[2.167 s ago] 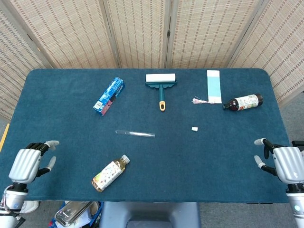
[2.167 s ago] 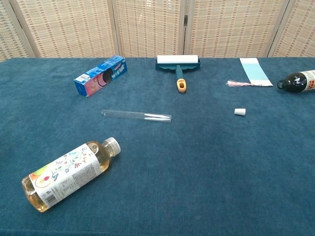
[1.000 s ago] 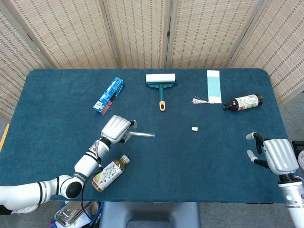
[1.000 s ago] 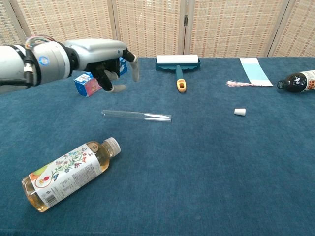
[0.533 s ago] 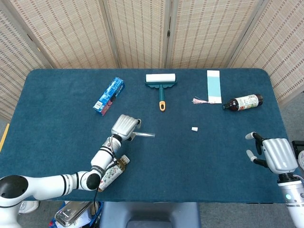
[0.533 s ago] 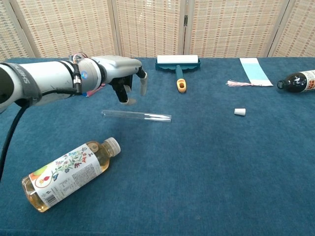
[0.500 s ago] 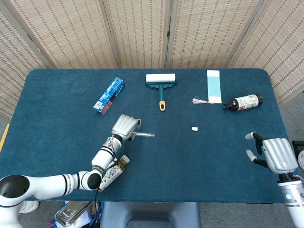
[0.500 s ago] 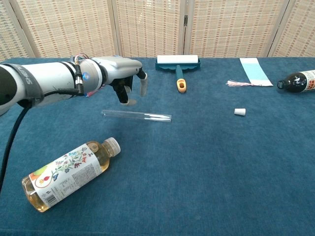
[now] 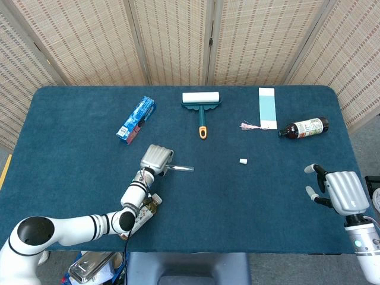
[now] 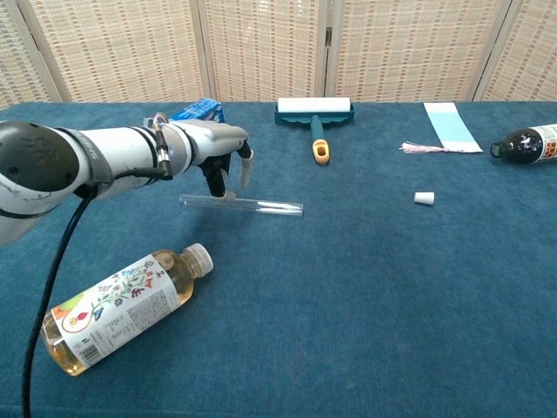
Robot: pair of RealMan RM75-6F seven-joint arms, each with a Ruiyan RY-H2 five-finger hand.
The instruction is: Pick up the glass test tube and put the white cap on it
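The glass test tube (image 10: 252, 206) lies flat on the blue cloth, and in the head view only its right part (image 9: 181, 169) shows. My left hand (image 10: 209, 146) hangs just over the tube's left end, fingers (image 10: 246, 165) apart and pointing down. Its thumb tip (image 10: 217, 187) is at or just above the glass, and nothing is gripped. From above, the left hand (image 9: 156, 158) covers that end. The small white cap (image 9: 243, 161) (image 10: 424, 198) lies alone to the right. My right hand (image 9: 339, 192) is open near the table's front right edge, far from the cap.
A tea bottle (image 10: 122, 306) lies near the front left, under my left forearm in the head view. At the back lie a blue box (image 9: 136, 120), a lint roller (image 9: 201, 105), a tasselled bookmark (image 9: 267, 107) and a dark bottle (image 9: 304, 127).
My left hand has come from the front left edge to the tube and dropped lower over its left end. The right hand has crept slightly inward. Tube and cap have not moved.
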